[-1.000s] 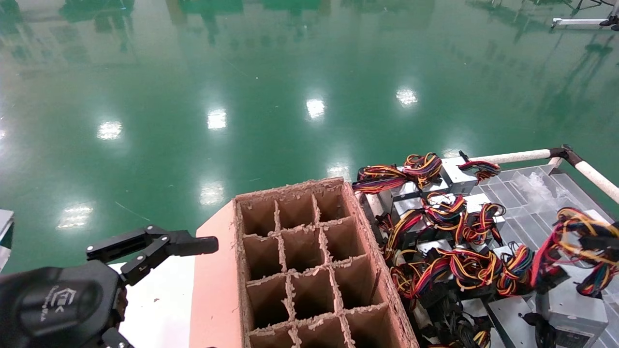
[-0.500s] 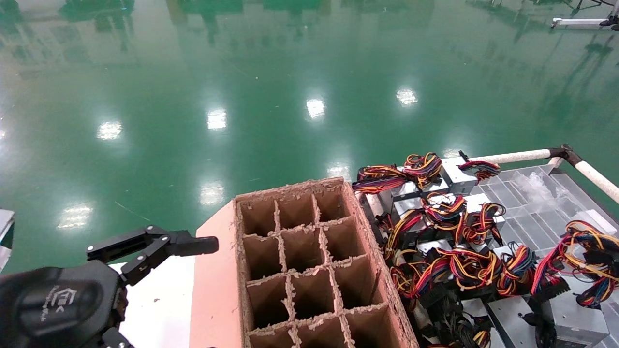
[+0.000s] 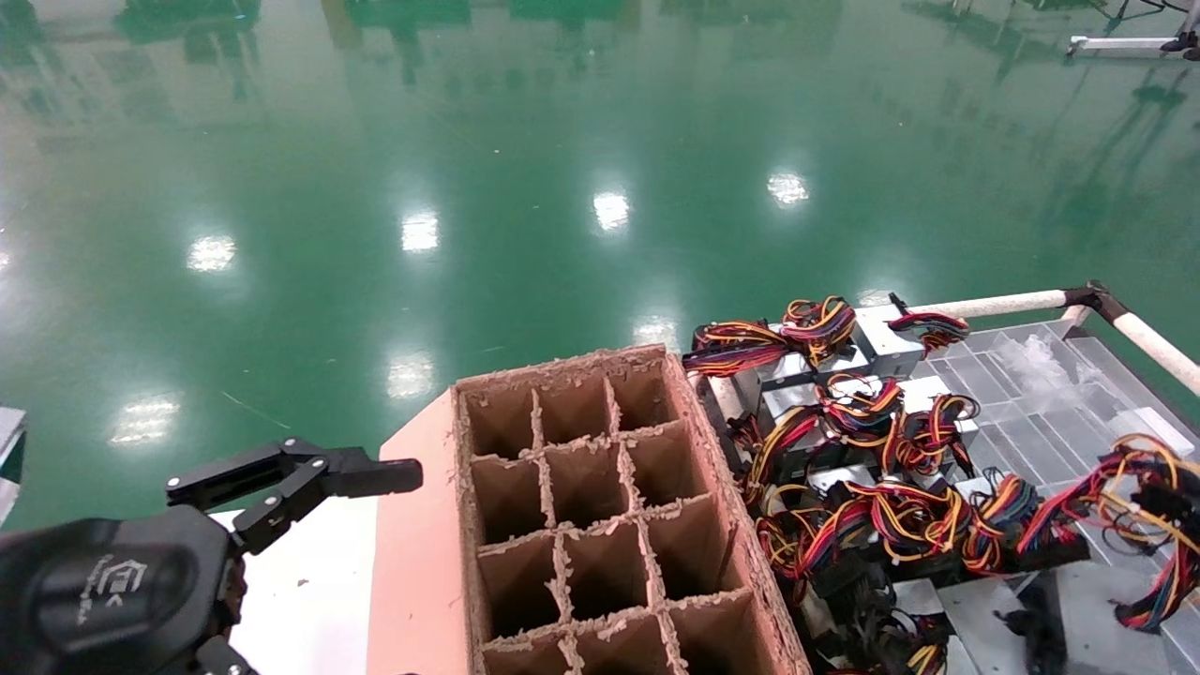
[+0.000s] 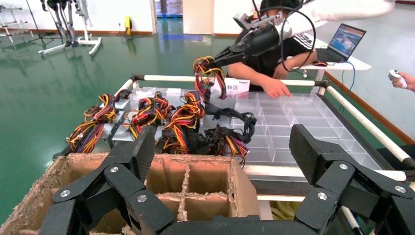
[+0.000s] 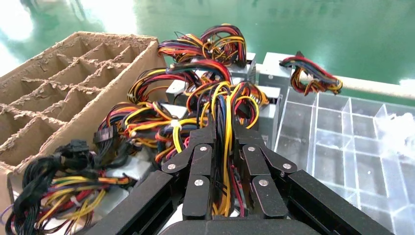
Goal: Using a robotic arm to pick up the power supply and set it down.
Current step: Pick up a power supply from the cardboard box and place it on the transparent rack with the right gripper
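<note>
**While the wires are pinched, the gripper has moved down**

As your right gripper (image 5: 222, 147) stands now, its fingers are pressed together on the wire bundle (image 5: 222, 105) of the power supply (image 3: 1092, 600), the yellow, red and blue strands running straight down between the pads. You are holding it by the loom, not by the metal case.

Change over the last second, head view: the bundle at 4 o'clock has drifted lower and further toward the right edge, and the grey box beneath it has slid partly out of frame. In the left wrist view the right arm (image 4: 259, 39) holds a loop of wires raised above the tray (image 4: 293, 115). Judgement: the unit is moving under your grip. Whether the case is fully off the tray cannot be told.

Outward from there: the other supplies (image 3: 844, 412) lie tangled at 3 o'clock, their looms overlapping. Risk, as a judgement: a neighbour's wires may snag and trail along, or the box may swing under the loom.

Further out, the cardboard divider box (image 3: 581, 487) sits at 6 o'clock, its cells showing nothing inside; the tray under the unit looks the likely set-down place.

Your left gripper (image 3: 309, 478) is parked at 8 o'clock, fingers spread, holding nothing.
</note>
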Tool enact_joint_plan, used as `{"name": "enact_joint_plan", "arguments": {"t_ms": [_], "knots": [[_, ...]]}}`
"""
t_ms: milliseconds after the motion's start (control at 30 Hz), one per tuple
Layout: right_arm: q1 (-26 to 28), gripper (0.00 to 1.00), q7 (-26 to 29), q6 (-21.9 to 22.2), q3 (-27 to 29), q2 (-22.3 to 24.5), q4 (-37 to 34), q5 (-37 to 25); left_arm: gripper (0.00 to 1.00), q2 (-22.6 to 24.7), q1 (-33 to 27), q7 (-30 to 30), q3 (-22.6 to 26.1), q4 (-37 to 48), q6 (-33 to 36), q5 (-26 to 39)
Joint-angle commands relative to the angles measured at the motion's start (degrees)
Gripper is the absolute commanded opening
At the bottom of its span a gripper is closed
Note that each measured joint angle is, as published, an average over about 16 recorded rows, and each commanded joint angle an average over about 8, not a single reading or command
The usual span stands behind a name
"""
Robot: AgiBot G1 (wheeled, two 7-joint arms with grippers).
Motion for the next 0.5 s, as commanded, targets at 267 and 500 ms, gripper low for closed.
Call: {"name": "enact_joint_plan", "arguments": {"t_ms": [267,500], "knots": [[-8.54,0.00,-1.23,0.23,2.33,2.01,1.11,6.62,1.00,0.00,0.00,0.00,0.00,0.00,0.00,0.00],[-13.54,0.00,-1.92,0.43,3.25,3.18,1.45,9.92,1.00,0.00,0.00,0.00,0.00,0.00,0.00,0.00]]}}
